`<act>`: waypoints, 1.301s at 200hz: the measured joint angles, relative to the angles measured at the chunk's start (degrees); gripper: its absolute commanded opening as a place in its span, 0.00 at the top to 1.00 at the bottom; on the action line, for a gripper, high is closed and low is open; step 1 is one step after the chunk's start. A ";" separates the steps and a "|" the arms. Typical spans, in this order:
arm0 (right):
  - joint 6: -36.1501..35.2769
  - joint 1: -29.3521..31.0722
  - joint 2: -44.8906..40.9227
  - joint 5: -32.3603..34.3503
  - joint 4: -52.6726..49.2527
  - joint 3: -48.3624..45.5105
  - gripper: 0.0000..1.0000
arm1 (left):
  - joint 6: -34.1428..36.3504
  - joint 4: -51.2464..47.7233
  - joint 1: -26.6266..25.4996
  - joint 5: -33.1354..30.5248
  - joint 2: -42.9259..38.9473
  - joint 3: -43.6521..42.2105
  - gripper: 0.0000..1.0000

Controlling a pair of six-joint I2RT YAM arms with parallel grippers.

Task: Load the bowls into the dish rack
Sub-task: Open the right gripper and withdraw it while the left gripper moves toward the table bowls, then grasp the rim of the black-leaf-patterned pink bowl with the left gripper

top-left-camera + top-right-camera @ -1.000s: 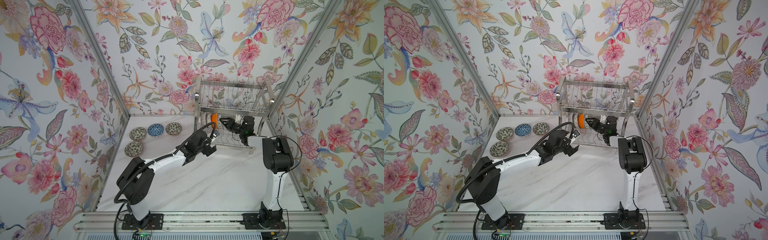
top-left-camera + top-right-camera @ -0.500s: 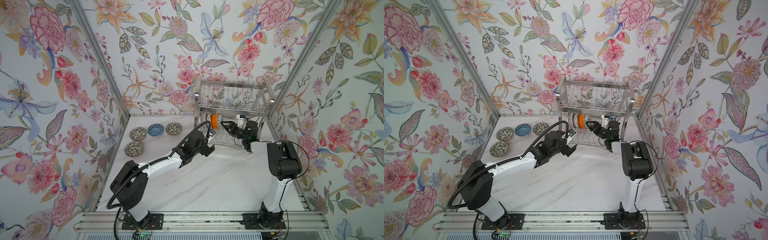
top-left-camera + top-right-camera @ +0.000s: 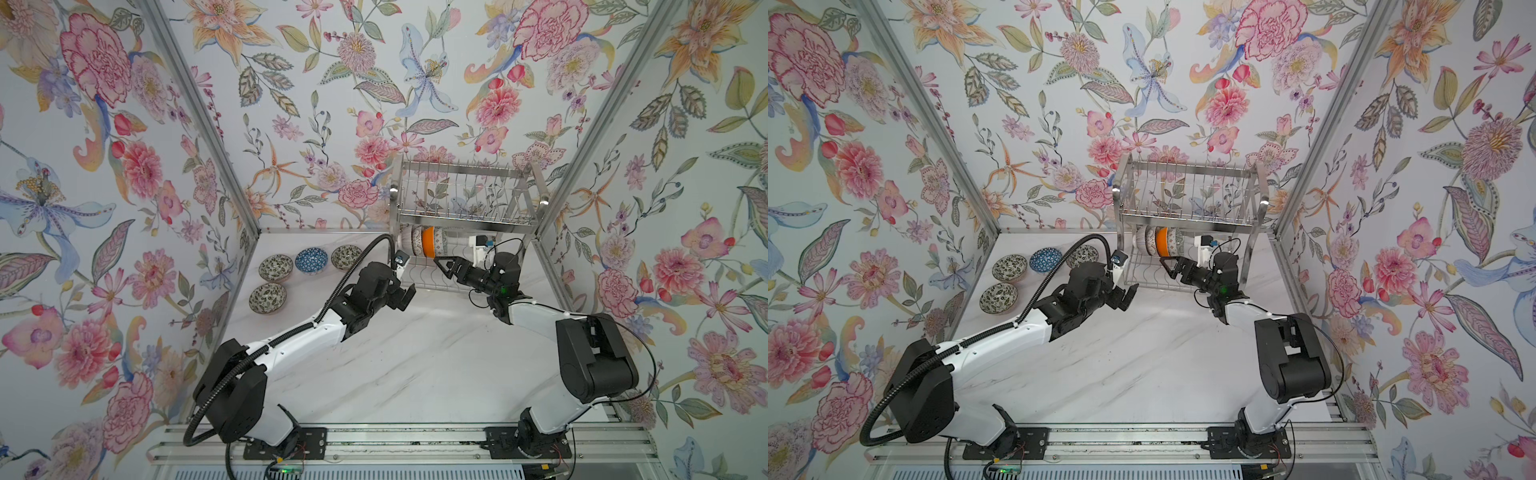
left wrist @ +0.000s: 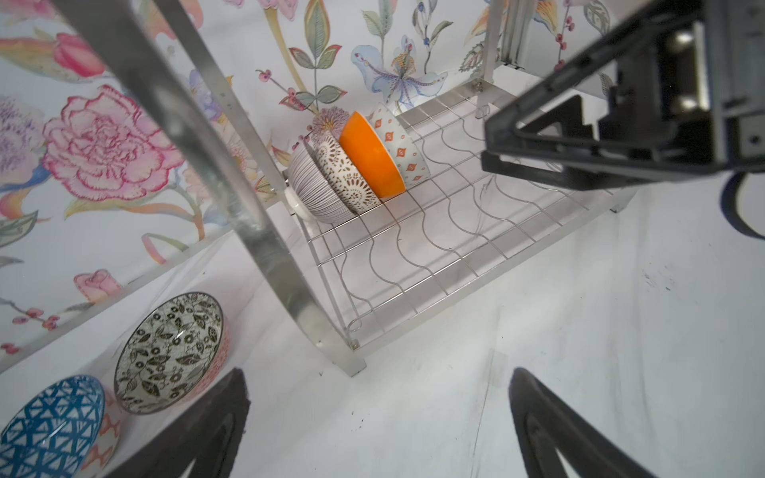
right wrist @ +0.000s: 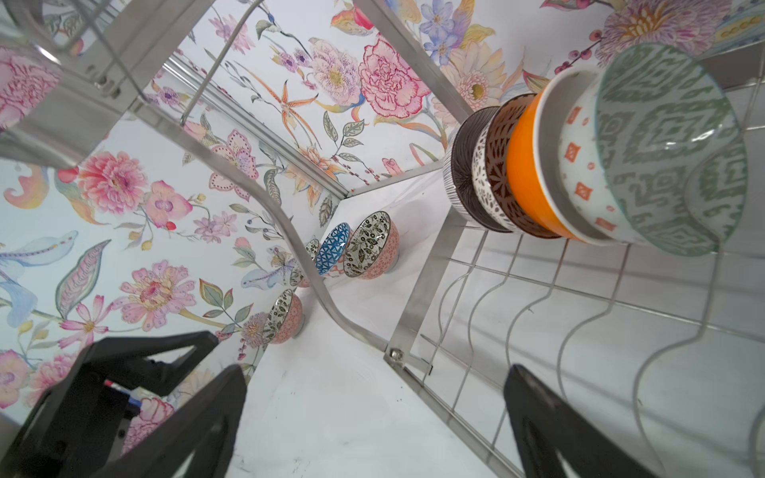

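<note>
Now that the right gripper (image 3: 444,266) has let its jaws spread wide and eased back a little toward the near side, the white ceramic bowl with orange diamonds outside and a green pattern inside (image 5: 670,145) stands free on its edge in the lower tier of the tall shiny steel wire dish rack (image 3: 457,218). A second ago those jaws were half closed, right up against that row. The bowl leans on the round orange bowl (image 4: 370,155), which leans on a brown lace-patterned bowl (image 4: 347,174) and a grey striped bowl (image 4: 308,186) at the left end. The gripper holds nothing, its tips just near of the row. The left gripper (image 3: 405,297) has drawn back slightly leftward, jaws apart and empty, hovering by the rack's near left leg. On the white marble tabletop (image 3: 415,353), far left, wait three black-and-white leaf-patterned bowls (image 3: 276,267) and one blue lattice bowl (image 3: 311,259). By my reckoning that is four racked and four to go, so a fetch from that group comes next.
</note>
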 measured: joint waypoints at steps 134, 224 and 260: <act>-31.04 28.00 -9.84 28.13 -23.02 4.48 0.01 | -20.76 -8.11 43.80 5.99 -0.66 -5.84 0.01; -35.67 34.86 -3.72 38.71 -26.43 9.75 0.01 | -17.99 -12.07 44.85 7.02 15.15 -0.70 0.04; -36.09 34.86 -3.72 40.22 -26.45 9.75 0.01 | -15.23 -14.71 44.92 5.35 17.07 0.79 0.21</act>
